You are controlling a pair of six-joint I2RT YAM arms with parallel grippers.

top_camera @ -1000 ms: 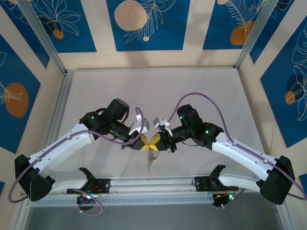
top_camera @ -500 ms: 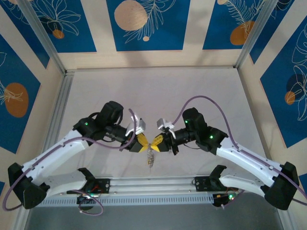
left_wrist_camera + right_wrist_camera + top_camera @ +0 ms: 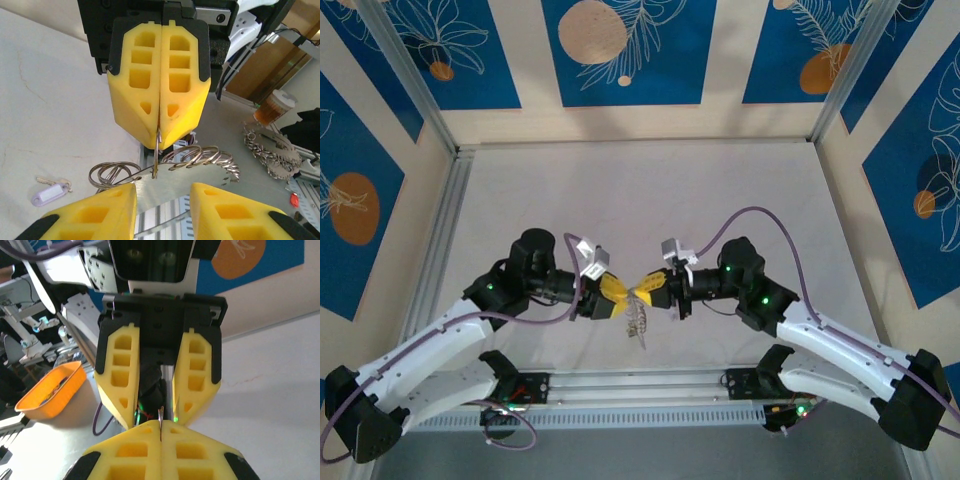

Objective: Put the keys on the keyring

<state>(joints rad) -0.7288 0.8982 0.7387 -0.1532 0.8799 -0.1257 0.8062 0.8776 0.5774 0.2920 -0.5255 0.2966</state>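
The keyring (image 3: 200,159) (image 3: 638,322) is a bunch of linked silvery wire rings, and it dangles under the two grippers. My right gripper (image 3: 161,426) is shut on one thin ring of it, its yellow fingers (image 3: 159,100) pressed together with the ring edge poking out. My left gripper (image 3: 162,195) faces it tip to tip. It is open, with both fingers apart just below the hanging ring and not touching it. The keys, a pale lilac tag (image 3: 49,193) joined to a small metal key, lie flat on the table at the left.
The pale table (image 3: 650,190) has room behind the arms. The aluminium rail (image 3: 630,385) runs along the near edge below the keyring. Off the table are another chain (image 3: 270,152), a cup (image 3: 272,107) and an orange bin (image 3: 50,387).
My left gripper has opened and let go of the keyring, which now hangs from the right gripper alone. Both arms have risen a little.
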